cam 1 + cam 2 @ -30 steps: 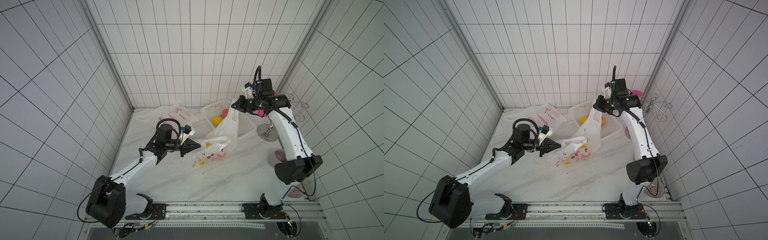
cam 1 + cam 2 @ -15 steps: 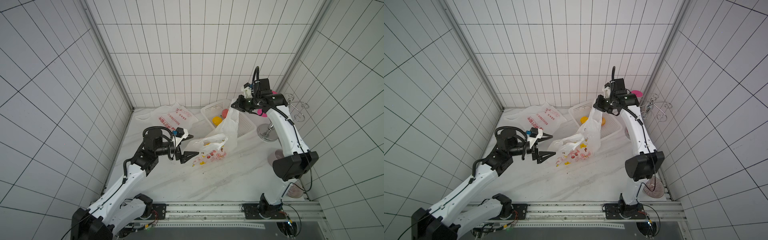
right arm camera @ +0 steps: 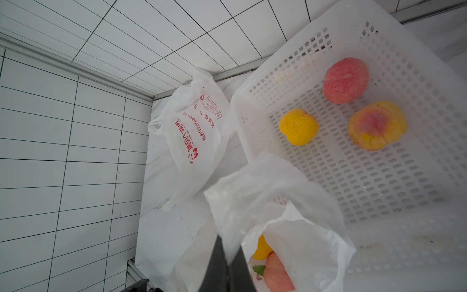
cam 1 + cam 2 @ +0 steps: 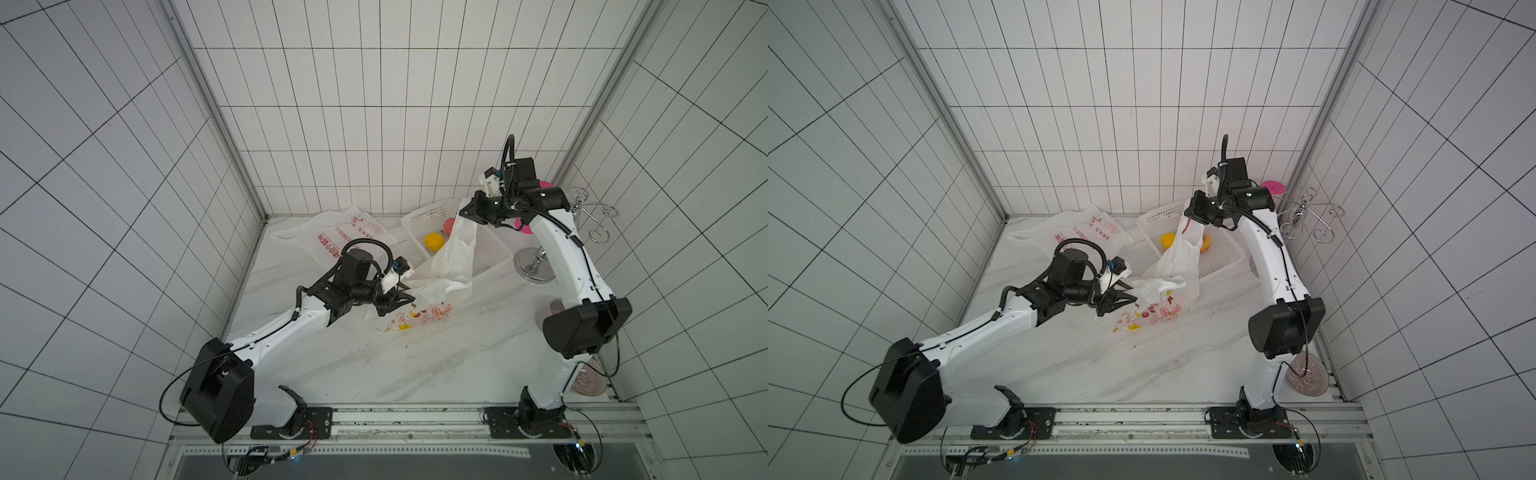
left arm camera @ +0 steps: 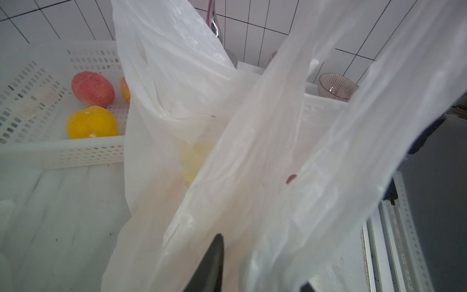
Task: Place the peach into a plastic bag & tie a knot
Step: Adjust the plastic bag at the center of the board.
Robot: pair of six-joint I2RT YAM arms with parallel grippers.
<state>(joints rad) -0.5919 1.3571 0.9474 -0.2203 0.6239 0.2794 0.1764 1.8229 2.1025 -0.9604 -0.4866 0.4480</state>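
Beside the basket (image 4: 494,257), the peach (image 3: 278,276) lies inside the bag (image 4: 419,316). Above the basket, the right gripper (image 3: 228,255) pinches one handle (image 4: 461,220). The left gripper (image 4: 405,300) is at the other handle, grip unclear. Judged next: secure it, then cross the handles to knot.

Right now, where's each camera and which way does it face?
Top views: high above the metal rail, looking down on the white marble table; left arm and right arm show.
Left wrist: low, facing the translucent white plastic bag and white perforated plastic basket; its fingers show.
Right wrist: raised, looking down into bag and basket; fingers pinch the bag.
Shared: both wrists see the round yellow fruit.
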